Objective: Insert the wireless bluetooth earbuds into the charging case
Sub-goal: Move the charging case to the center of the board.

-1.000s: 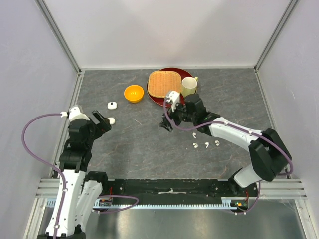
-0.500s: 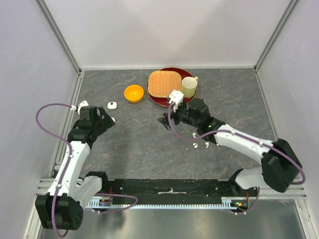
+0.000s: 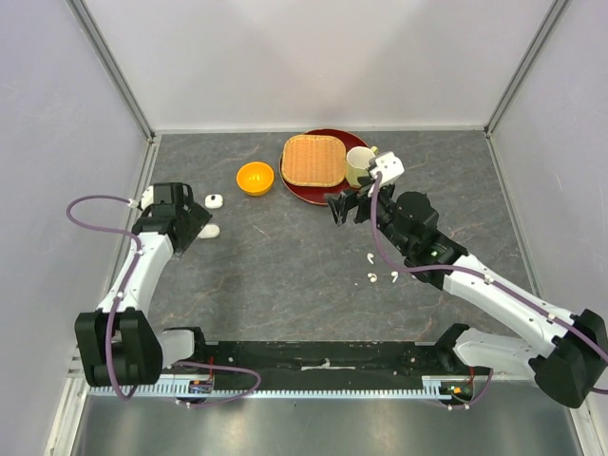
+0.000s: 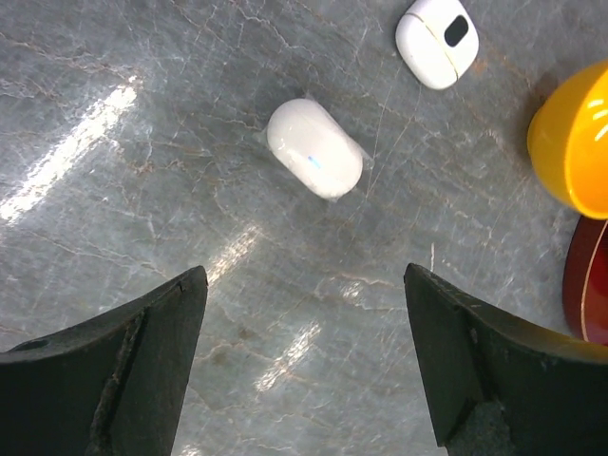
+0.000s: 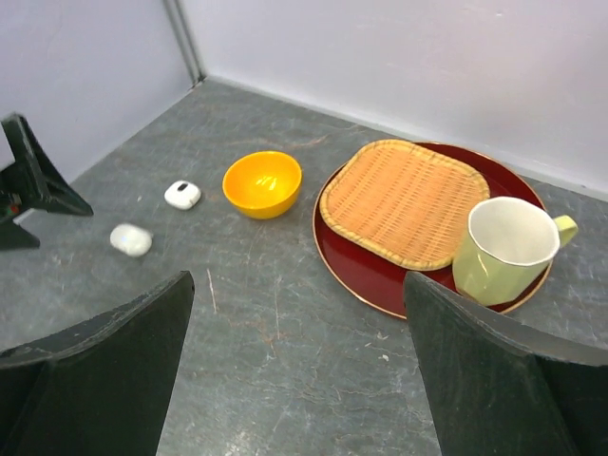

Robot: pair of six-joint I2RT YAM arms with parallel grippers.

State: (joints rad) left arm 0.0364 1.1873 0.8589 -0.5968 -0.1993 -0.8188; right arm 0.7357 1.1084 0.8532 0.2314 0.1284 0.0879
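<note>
Three tiny white earbuds (image 3: 371,277) lie on the grey table under my right arm; a fourth is not visible. A closed white charging case (image 4: 314,161) lies just ahead of my left gripper (image 4: 304,275), which is open and empty above the table. The case also shows in the top view (image 3: 208,230) and the right wrist view (image 5: 131,239). A second white case with a dark spot (image 4: 436,42) lies beyond it (image 3: 215,200). My right gripper (image 5: 296,280) is open and empty, raised near the red plate, in the top view (image 3: 340,207).
An orange bowl (image 3: 255,178) stands right of the cases. A red plate (image 3: 302,191) at the back holds a woven mat (image 3: 313,159) and a pale green cup (image 3: 359,164). White walls and metal posts close in the table.
My right arm has swung right and back, lifting its gripper toward the plate and cup. My left arm has stretched forward, bringing its gripper over the closed case.
</note>
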